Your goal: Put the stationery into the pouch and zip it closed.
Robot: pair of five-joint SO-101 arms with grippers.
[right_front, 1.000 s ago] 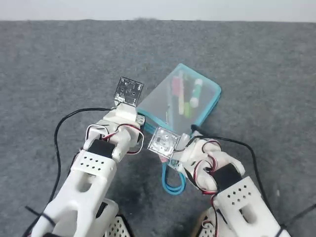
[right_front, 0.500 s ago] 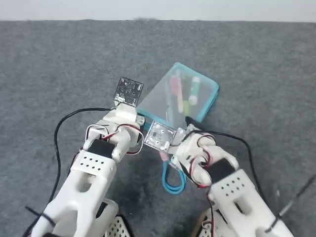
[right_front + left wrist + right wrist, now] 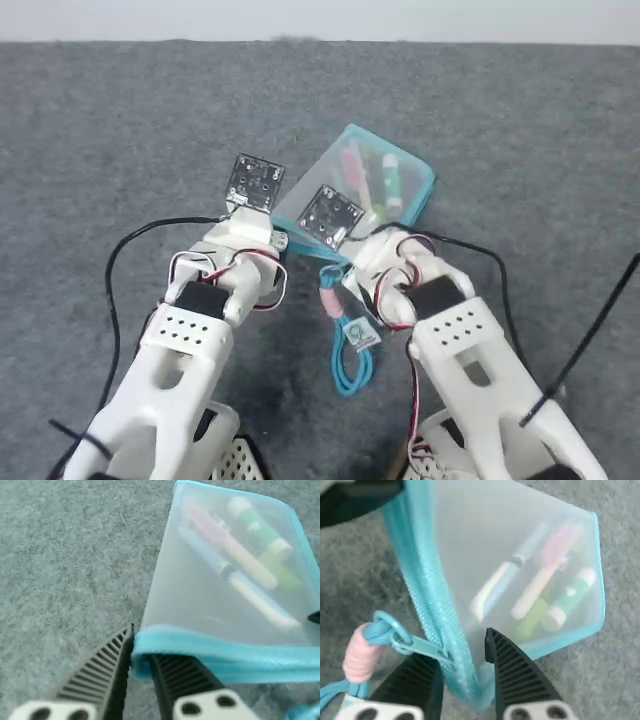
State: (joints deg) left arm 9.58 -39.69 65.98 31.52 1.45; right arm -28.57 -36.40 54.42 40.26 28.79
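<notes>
The translucent pouch (image 3: 385, 190) with teal trim lies on the grey mat, and pens and a green marker (image 3: 260, 535) show inside it. My left gripper (image 3: 141, 645) is shut on the near corner of its teal zipper edge (image 3: 210, 652). My right gripper (image 3: 463, 650) is closed on the zipper edge (image 3: 432, 605) close to the other corner. The zipper pull (image 3: 422, 647) lies just beside one finger, and a pink bead (image 3: 362, 655) and a blue strap (image 3: 350, 365) trail from it. In the high view both wrists sit close together at the pouch's near edge.
Grey carpet-like mat (image 3: 520, 110) covers the table all around the pouch. The blue strap loop lies on the mat between the two arms. Black cables (image 3: 130, 250) run beside each arm.
The right arm swung left along the pouch's near edge toward the left gripper, turning its wrist. The pouch shifted slightly left. The pink bead and strap top came into sight.
</notes>
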